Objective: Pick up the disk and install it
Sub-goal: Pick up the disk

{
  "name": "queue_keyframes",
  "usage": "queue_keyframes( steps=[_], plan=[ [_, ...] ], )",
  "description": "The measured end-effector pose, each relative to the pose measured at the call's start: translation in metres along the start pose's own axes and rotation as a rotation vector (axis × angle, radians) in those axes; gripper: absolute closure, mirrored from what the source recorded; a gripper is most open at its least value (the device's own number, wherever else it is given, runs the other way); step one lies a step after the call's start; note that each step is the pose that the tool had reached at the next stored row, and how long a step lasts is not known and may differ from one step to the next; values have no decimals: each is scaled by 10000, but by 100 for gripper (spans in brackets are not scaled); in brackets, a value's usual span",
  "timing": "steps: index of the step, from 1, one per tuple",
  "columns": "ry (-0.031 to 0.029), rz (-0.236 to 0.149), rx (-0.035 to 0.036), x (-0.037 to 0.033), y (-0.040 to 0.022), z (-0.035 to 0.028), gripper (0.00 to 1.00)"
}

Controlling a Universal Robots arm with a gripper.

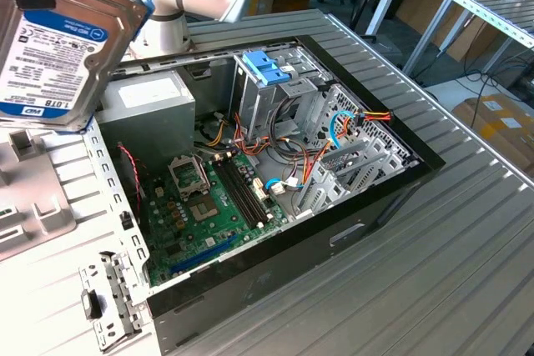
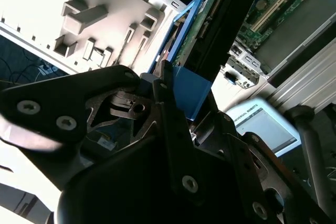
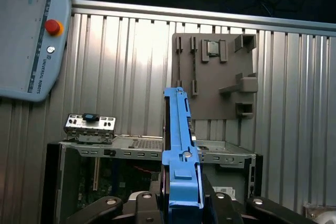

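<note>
The disk (image 1: pixel 58 47) hangs in the air at the exterior view's upper left, tilted, its white and blue label facing the camera. It is above and to the left of the open computer case (image 1: pixel 392 177). In the first wrist view the disk (image 3: pixel 181 145) stands edge-on with its bright blue rail toward the camera. My gripper (image 3: pixel 181 200) is shut on its upper blue end. The second wrist view shows the disk (image 2: pixel 210 35) from the side, its green circuit board framed in blue, and the dark fingers (image 2: pixel 168 103) clamped on the blue tab.
Inside the case a drive cage with a pale blue latch (image 1: pixel 267 68) stands at the back, beside a grey power supply box (image 1: pixel 150 97) and the motherboard (image 1: pixel 200 206). A grey fixture plate (image 3: pixel 215 77) and a teach pendant (image 3: pixel 29 35) lie on the ribbed metal table (image 1: pixel 434 289).
</note>
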State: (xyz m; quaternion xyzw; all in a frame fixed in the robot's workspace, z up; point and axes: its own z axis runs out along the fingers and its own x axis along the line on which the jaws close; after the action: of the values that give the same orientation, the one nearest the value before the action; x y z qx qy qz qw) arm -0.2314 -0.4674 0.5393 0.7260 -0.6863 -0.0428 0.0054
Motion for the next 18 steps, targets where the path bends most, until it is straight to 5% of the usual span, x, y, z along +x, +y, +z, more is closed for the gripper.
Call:
queue_keyframes(
  steps=[18],
  plan=[
    [-3, 2, -40, 164, -454, -7, 63]
  ],
)
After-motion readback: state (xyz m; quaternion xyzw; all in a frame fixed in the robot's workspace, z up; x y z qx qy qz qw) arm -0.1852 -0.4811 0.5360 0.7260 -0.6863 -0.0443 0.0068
